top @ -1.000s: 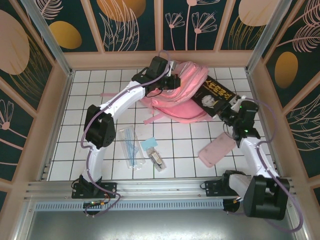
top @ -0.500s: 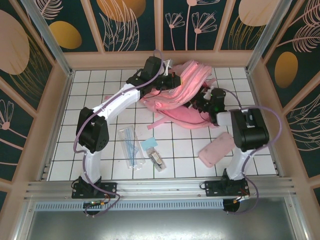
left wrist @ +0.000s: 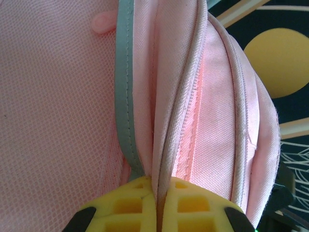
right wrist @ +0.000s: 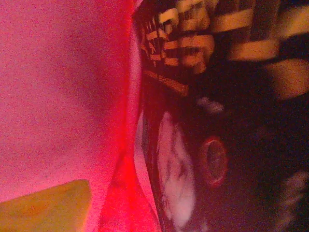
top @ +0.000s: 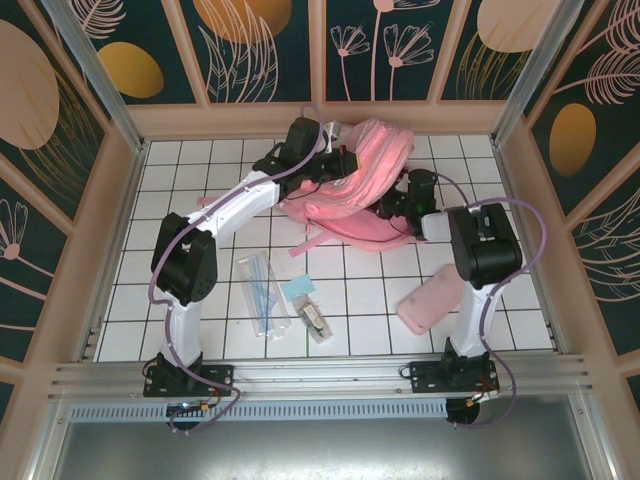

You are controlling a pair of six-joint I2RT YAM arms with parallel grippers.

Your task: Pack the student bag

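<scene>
Your left gripper [left wrist: 157, 205] was clenched on a piped seam of the backpack [top: 378, 160], which lay toward the far edge of the table [top: 170, 170], right of its middle. I judge you pinched it there to lift the rim and hold the mouth open. Your right gripper [top: 396, 207] reached into that mouth from the right side, and the book [right wrist: 217, 121] sat inside against the pink lining. Its jaws had let the book go.
</scene>
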